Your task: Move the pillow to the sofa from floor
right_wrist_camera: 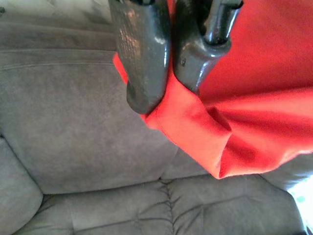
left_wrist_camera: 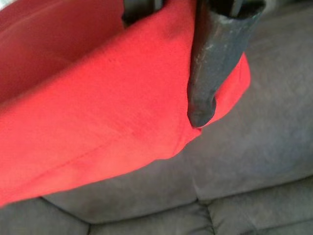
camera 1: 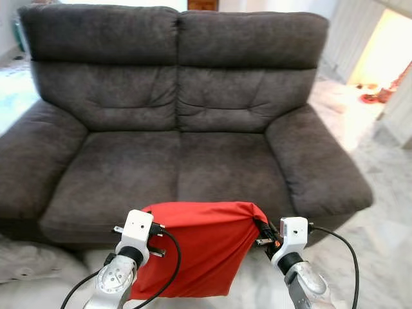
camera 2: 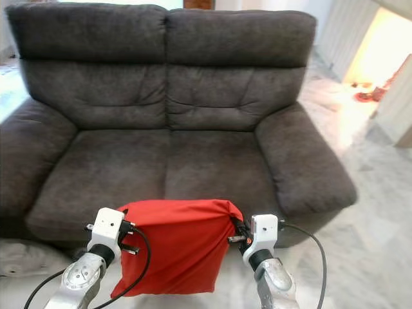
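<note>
Red pillow (camera 1: pixel 199 248) is up off the floor, hanging between both arms right in front of the sofa's (camera 1: pixel 180 116) seat edge. It's stretched flat like a sheet, top edge about level with the front of the seat cushions, lower part drooping down toward the pale marble floor (camera 1: pixel 380 244). Left gripper (left_wrist_camera: pixel 173 63) has its jaws pinched down on the pillow's top left corner, and the right gripper (right_wrist_camera: pixel 168 93) has its jaws clamped nearly together on the bunched-up top right corner. Sofa is a dark grey two-seater in a fuzzy fabric. Some whitish cloth (camera 1: pixel 26 261) is lying on the floor by the sofa's left front corner.
</note>
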Controlling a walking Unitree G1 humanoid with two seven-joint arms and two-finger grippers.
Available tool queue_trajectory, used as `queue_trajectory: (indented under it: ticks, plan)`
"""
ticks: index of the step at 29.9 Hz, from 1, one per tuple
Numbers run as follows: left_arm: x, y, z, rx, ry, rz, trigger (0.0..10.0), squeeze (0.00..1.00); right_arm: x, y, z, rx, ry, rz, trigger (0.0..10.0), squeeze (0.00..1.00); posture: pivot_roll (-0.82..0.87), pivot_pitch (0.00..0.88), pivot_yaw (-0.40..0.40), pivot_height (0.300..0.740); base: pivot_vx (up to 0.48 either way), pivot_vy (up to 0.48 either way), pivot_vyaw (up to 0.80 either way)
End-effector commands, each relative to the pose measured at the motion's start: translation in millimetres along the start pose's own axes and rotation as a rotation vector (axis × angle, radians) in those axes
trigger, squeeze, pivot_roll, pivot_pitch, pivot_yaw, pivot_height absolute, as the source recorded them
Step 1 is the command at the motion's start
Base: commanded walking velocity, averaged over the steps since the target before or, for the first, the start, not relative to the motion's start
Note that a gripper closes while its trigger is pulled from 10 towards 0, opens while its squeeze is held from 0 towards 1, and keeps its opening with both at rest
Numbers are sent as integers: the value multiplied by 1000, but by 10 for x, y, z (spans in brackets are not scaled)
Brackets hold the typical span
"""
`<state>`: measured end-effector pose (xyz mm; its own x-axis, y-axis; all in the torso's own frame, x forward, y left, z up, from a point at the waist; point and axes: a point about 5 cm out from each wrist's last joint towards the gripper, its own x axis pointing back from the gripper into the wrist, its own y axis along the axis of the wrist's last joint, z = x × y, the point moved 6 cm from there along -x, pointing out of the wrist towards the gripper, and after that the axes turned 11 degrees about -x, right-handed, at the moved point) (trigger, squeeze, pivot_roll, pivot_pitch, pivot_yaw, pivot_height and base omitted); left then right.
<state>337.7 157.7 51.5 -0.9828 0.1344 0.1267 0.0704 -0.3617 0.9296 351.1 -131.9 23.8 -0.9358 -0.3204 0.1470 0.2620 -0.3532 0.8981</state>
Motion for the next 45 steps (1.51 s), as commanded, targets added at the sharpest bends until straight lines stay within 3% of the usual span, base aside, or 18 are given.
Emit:
queue_trajectory:
  ticks: [1,7,14,22,45]
  plan:
    - [-27,222,182,-22,58,-86,10000,0,-30,144,10,12,7,-50,10000,0,105,73,-16,740,0,-398,0]
    - [-30,217,165,-27,47,-83,10000,0,-30,148,20,13,13,-52,10000,0,103,69,-14,740,0,-399,0]
    - [-35,127,97,-1,2,-42,10000,0,-44,143,20,4,12,-46,10000,0,103,67,-13,740,0,0,0]
    - [-25,153,129,8,20,-51,10000,0,-50,160,32,3,17,-51,10000,0,104,77,-14,740,0,0,0]
    - [-26,242,237,19,74,-77,10000,0,-81,253,132,30,65,-81,10000,0,104,83,-18,740,363,0,101]
